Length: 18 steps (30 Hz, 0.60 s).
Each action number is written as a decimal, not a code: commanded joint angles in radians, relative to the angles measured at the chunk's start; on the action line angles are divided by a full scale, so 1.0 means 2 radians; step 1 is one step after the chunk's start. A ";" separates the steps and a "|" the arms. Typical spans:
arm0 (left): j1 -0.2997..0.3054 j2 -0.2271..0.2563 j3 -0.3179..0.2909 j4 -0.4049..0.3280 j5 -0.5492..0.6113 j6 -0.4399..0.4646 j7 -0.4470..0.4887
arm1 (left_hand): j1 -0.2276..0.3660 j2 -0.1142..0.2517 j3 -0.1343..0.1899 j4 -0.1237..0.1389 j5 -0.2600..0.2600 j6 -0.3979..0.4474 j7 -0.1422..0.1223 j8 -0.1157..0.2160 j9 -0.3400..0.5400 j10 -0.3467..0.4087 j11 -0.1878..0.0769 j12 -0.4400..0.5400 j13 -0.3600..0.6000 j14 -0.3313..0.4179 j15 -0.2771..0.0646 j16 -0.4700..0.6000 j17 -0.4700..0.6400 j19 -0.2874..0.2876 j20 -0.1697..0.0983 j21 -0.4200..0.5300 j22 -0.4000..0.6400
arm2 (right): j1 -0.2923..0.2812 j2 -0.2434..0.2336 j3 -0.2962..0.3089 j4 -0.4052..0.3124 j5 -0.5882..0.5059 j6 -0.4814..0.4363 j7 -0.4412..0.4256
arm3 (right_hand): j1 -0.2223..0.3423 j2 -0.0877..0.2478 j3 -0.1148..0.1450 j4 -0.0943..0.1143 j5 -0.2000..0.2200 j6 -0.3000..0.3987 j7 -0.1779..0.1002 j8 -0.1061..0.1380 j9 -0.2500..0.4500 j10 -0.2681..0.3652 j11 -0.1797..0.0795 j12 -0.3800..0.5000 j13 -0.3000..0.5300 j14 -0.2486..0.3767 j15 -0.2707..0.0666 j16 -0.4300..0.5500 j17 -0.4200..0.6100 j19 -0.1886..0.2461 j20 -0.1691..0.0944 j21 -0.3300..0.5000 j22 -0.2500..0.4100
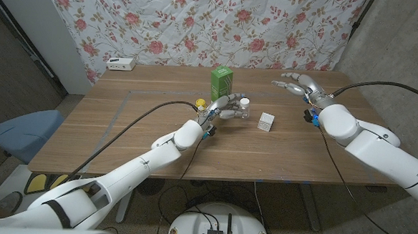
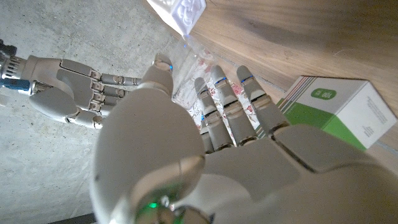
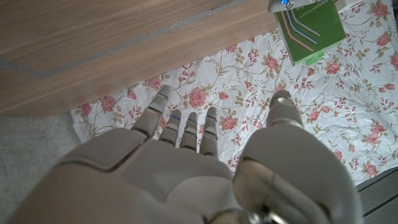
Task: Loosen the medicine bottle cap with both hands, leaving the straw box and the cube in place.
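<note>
On the wooden table, near its middle, my left hand wraps around the small clear medicine bottle. The bottle has a white cap, and the cap pokes out past my fingers. From my left wrist camera I see my fingers curled around the see-through bottle, with my thumb on one side of it. Just behind my left hand stands the green straw box, upright, very close to my fingers. In the left wrist view the green and white box sits right beside my hand. A small yellow thing sits by my left hand too, but I cannot tell what it is. The white cube sits on the table just to the right of the bottle, a little apart from it. My right hand is up over the far right part of the table, well away from the bottle. Its fingers are spread out and it holds nothing. From my right wrist camera I see my right fingers reaching out loose toward the flowery cloth behind the table. A white power strip lies at the far left edge of the table.
</note>
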State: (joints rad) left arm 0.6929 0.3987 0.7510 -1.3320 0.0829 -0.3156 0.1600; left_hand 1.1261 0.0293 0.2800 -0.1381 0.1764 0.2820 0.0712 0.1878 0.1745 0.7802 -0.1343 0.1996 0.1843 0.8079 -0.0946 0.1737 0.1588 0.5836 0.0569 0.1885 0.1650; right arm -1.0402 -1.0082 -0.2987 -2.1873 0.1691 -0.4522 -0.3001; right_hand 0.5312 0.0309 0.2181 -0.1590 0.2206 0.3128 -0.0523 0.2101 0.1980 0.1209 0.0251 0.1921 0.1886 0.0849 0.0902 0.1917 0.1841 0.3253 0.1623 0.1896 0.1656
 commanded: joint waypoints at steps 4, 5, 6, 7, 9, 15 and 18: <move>-0.032 -0.019 0.015 0.049 0.008 -0.020 -0.004 | -0.002 0.004 0.007 0.000 0.000 0.002 -0.002 -0.001 0.002 0.005 0.001 -0.001 0.001 0.004 -0.053 0.000 0.001 -0.001 -0.003 0.000 0.002 | 0.058 -0.047 -0.029 -0.031 -0.017 -0.070 0.094 | 0.015 -0.003 0.007 -0.005 0.010 0.013 -0.011 0.005 0.003 -0.018 0.008 -0.004 0.003 -0.013 0.020 -0.003 0.002 -0.006 0.023 -0.004 0.002; -0.033 -0.020 0.016 0.051 0.009 -0.021 -0.004 | -0.003 0.004 0.007 0.000 0.000 0.002 -0.001 -0.001 0.002 0.005 0.002 -0.001 0.001 0.004 -0.053 0.000 0.001 -0.001 -0.003 -0.001 0.002 | 0.064 -0.049 -0.033 -0.032 -0.019 -0.073 0.101 | 0.017 -0.004 0.008 -0.005 0.011 0.014 -0.012 0.005 0.003 -0.021 0.009 -0.004 0.003 -0.016 0.023 -0.003 0.002 -0.008 0.024 -0.004 0.002; -0.034 -0.021 0.016 0.053 0.009 -0.022 -0.004 | -0.003 0.004 0.007 0.000 0.000 0.002 -0.002 -0.001 0.002 0.006 0.002 0.000 0.001 0.004 -0.053 0.000 0.001 -0.002 -0.003 -0.001 0.002 | 0.070 -0.051 -0.037 -0.033 -0.020 -0.076 0.108 | 0.018 -0.005 0.008 -0.005 0.012 0.016 -0.013 0.005 0.003 -0.022 0.010 -0.005 0.003 -0.017 0.024 -0.003 0.002 -0.009 0.025 -0.005 0.002; -0.035 -0.021 0.017 0.055 0.010 -0.022 -0.004 | -0.003 0.004 0.008 0.000 0.000 0.002 -0.002 -0.001 0.002 0.006 0.002 0.000 0.001 0.004 -0.053 0.000 0.001 -0.002 -0.003 -0.001 0.002 | 0.077 -0.053 -0.041 -0.035 -0.022 -0.081 0.114 | 0.019 -0.005 0.009 -0.006 0.013 0.017 -0.014 0.006 0.003 -0.024 0.011 -0.005 0.003 -0.019 0.026 -0.003 0.002 -0.011 0.025 -0.005 0.002; -0.037 -0.022 0.018 0.057 0.010 -0.024 -0.005 | -0.003 0.004 0.008 0.000 0.000 0.002 -0.002 -0.001 0.002 0.007 0.001 0.000 0.001 0.004 -0.053 0.000 0.001 -0.002 -0.004 -0.001 0.002 | 0.089 -0.056 -0.049 -0.037 -0.025 -0.088 0.129 | 0.021 -0.007 0.010 -0.006 0.015 0.019 -0.015 0.006 0.004 -0.029 0.013 -0.005 0.003 -0.022 0.028 -0.004 0.003 -0.015 0.026 -0.006 0.002; -0.043 -0.026 0.021 0.067 0.010 -0.029 -0.010 | -0.003 0.005 0.009 0.000 0.000 0.003 -0.002 -0.001 0.002 0.009 0.001 0.000 0.001 0.005 -0.053 0.000 0.001 -0.003 -0.004 -0.001 0.002 | 0.126 -0.065 -0.071 -0.040 -0.035 -0.102 0.171 | 0.026 -0.011 0.012 -0.005 0.019 0.021 -0.019 0.006 0.005 -0.043 0.016 -0.006 0.003 -0.037 0.035 -0.006 0.003 -0.030 0.026 -0.008 0.002; -0.044 -0.027 0.022 0.070 0.010 -0.030 -0.010 | -0.003 0.005 0.010 -0.001 0.000 0.003 -0.002 -0.001 0.002 0.008 0.001 0.000 0.001 0.005 -0.053 0.000 0.001 -0.003 -0.004 -0.001 0.002 | 0.142 -0.066 -0.083 -0.043 -0.043 -0.107 0.188 | 0.028 -0.013 0.013 -0.005 0.020 0.019 -0.021 0.005 0.006 -0.047 0.017 -0.006 0.003 -0.043 0.037 -0.006 0.003 -0.036 0.027 -0.009 0.002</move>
State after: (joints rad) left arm 0.6256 0.3580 0.7835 -1.2272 0.0992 -0.3586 0.1479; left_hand 1.1220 0.0333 0.2908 -0.1406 0.1764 0.2819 0.0712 0.1878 0.1745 0.7837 -0.1308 0.1951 0.1834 0.8078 -0.0945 0.1736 0.1588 0.5801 0.0533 0.1885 0.1650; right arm -0.8775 -1.1073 -0.3876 -2.2501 0.1245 -0.6075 -0.0640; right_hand 0.5771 0.0081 0.2360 -0.1685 0.2556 0.3484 -0.0878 0.2184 0.2074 0.0386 0.0574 0.1810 0.1934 0.0150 0.1586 0.1810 0.1888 0.2656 0.2144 0.1765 0.1654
